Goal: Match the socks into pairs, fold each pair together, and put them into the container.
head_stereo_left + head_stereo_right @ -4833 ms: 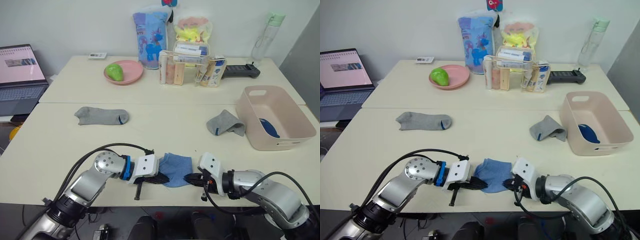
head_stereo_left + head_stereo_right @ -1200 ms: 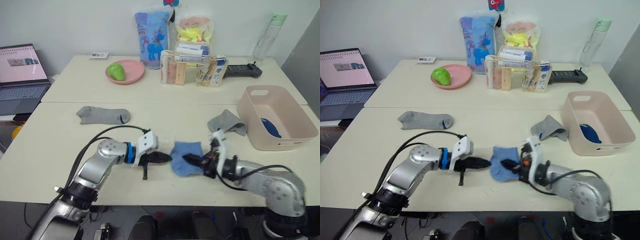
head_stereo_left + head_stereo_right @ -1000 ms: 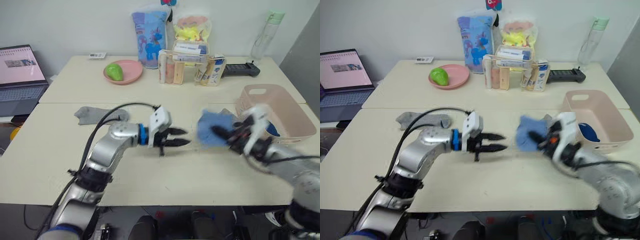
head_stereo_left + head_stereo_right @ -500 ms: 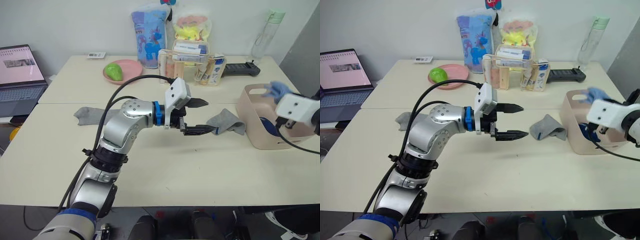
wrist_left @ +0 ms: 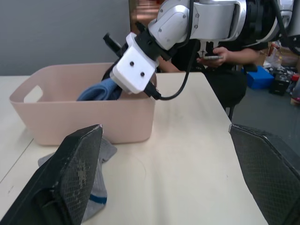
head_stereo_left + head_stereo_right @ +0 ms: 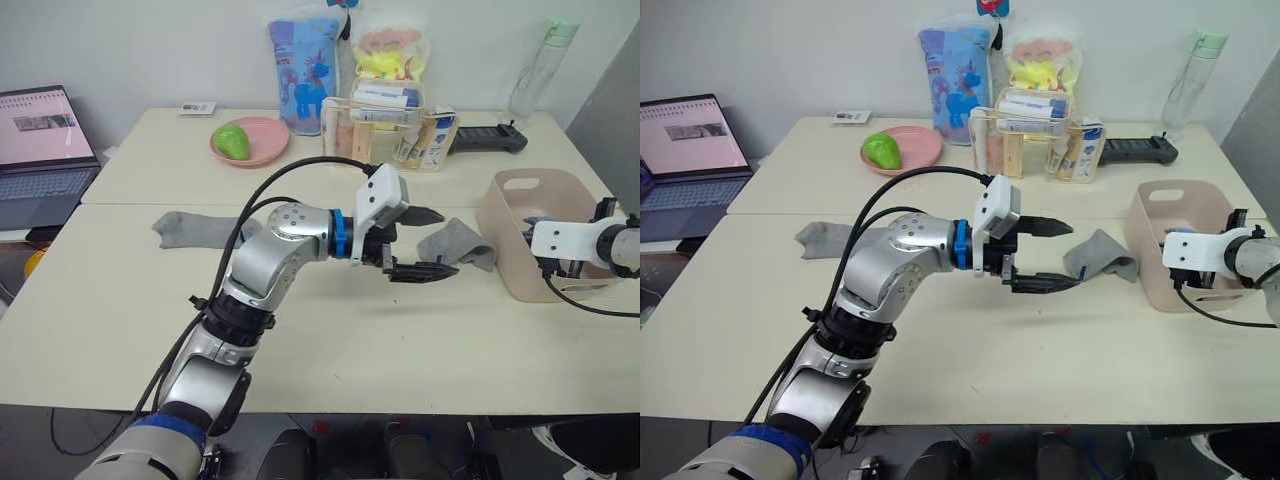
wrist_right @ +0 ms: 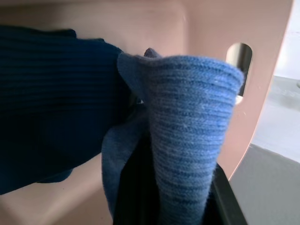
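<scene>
Right wrist view: your right gripper point(image 5: 115, 89) holds the folded light blue socks point(image 7: 187, 136) inside the pink tub point(image 6: 510, 262), over the navy pair point(image 7: 51, 98), ready to drop. Left gripper point(image 6: 425, 243), spread wide, hovers beside a grey sock point(image 6: 458, 246) on the table point(image 6: 400, 340).

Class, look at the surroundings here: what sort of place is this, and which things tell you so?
Probably an office or lab made up like a home: pale tables pushed together, an open laptop, and a seated person holding a phone nearby.
</scene>
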